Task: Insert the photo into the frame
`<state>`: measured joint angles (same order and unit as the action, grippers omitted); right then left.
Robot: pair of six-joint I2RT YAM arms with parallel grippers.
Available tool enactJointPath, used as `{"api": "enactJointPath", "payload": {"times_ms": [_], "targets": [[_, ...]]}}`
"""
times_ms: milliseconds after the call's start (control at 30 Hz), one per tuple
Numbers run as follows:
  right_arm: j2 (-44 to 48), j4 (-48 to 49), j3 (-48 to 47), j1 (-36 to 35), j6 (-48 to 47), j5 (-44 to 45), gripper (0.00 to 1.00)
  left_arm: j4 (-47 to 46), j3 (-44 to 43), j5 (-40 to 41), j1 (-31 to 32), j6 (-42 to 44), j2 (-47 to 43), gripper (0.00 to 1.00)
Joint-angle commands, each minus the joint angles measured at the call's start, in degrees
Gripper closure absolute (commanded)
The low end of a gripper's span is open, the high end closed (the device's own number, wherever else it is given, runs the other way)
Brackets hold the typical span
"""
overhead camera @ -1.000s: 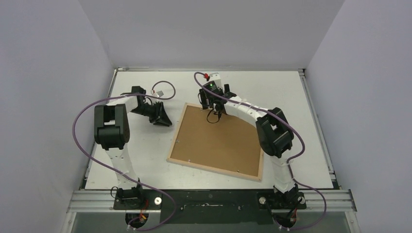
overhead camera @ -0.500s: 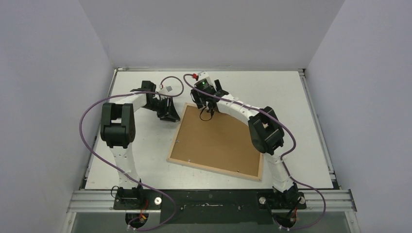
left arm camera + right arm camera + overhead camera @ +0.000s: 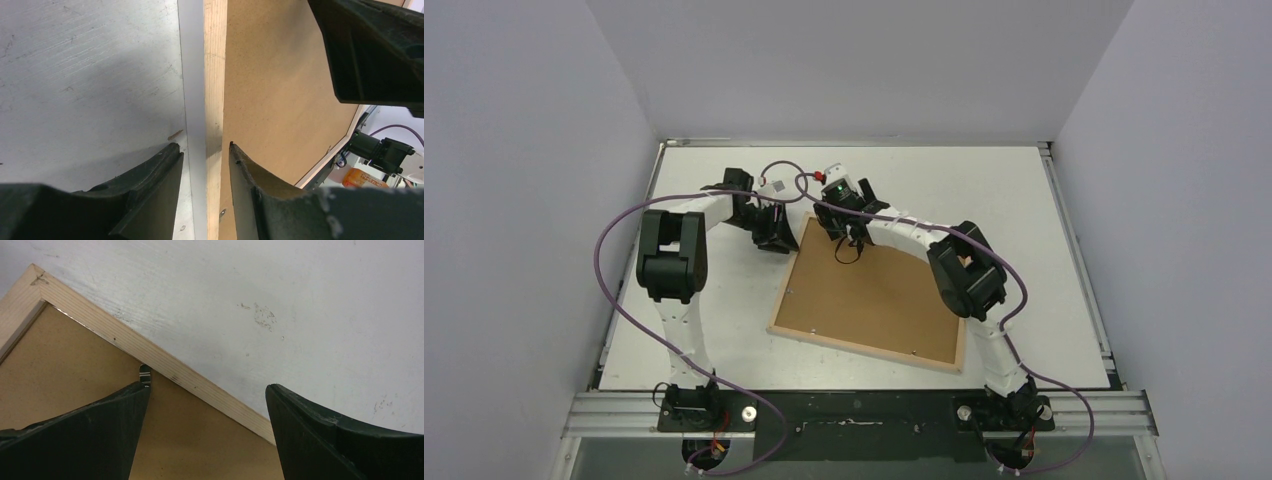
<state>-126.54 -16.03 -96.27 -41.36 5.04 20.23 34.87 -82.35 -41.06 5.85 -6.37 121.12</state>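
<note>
The left gripper (image 3: 204,146) now straddles the frame (image 3: 215,75) at its left slat, jaws part-open, not clamped; the right gripper (image 3: 207,386), wide open and empty, sits nearer the far corner.

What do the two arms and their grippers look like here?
Both the left arm and right arm have white links with bulky black joint housings. A purple cable loops along each. The left gripper and right gripper carry broad, matte black fingers tapering to curved tips.
</note>
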Motion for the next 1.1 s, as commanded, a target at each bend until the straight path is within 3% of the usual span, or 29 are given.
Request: {"api": "enactJointPath", "payload": {"times_ms": [0,367,1067], "targets": [[2.3,6.8,2.4,-0.4,-2.6,-1.9,0.10,-1.8,-0.9,3.4,0.4,1.2,1.0,0.62],[3.1,11.6,6.0,-0.5,-3.0,-4.6,0.10,-0.8,-1.0,5.6,0.6,2.1,1.3,0.66],[1.9,12.1,5.5,-0.4,-2.7,-4.5,0.10,-0.6,-1.2,6.2,0.6,2.4,1.4,0.69]]}}
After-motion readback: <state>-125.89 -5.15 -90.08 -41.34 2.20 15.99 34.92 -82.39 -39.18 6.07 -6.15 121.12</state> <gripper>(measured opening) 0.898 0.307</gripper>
